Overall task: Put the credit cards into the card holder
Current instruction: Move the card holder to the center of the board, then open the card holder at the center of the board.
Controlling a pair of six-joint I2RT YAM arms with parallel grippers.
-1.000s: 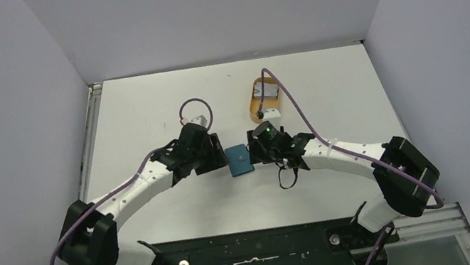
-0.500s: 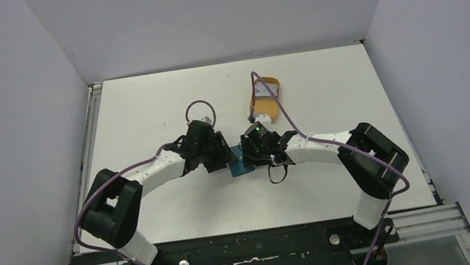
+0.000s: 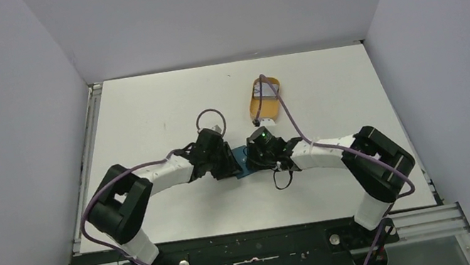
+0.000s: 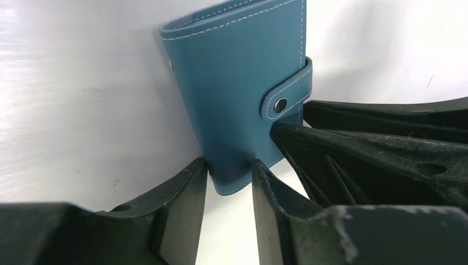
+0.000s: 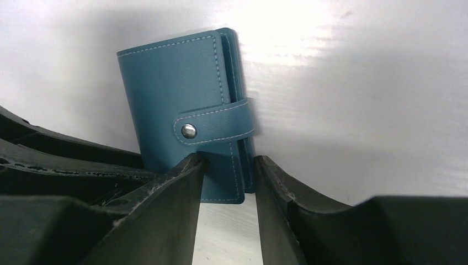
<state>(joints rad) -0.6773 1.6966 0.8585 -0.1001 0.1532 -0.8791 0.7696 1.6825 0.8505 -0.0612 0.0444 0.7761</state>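
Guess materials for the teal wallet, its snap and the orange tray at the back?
Card holder: leather or faux leather with a matte finish; it shows fine pebbled grain and pale stitching along the edges.
Snap stud: probably metal; it is a silvery dome with a bright highlight.
Tray: smooth orange-tan, too small to tell; plastic or leather are both possible.

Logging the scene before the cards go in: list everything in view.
card holder: one, teal, snapped shut, mid-table between both arms' fingers.
tray: one, orange-tan, on the far half of the table.
credit cards: count unclear, silvery, in the tray.
table: one, white, walled on three sides.
left arm, right arm: white with black joints, purple cables, reaching inward.
left fingers: two, black, either side of one end of the holder.
right fingers: two, black, either side of its other end.
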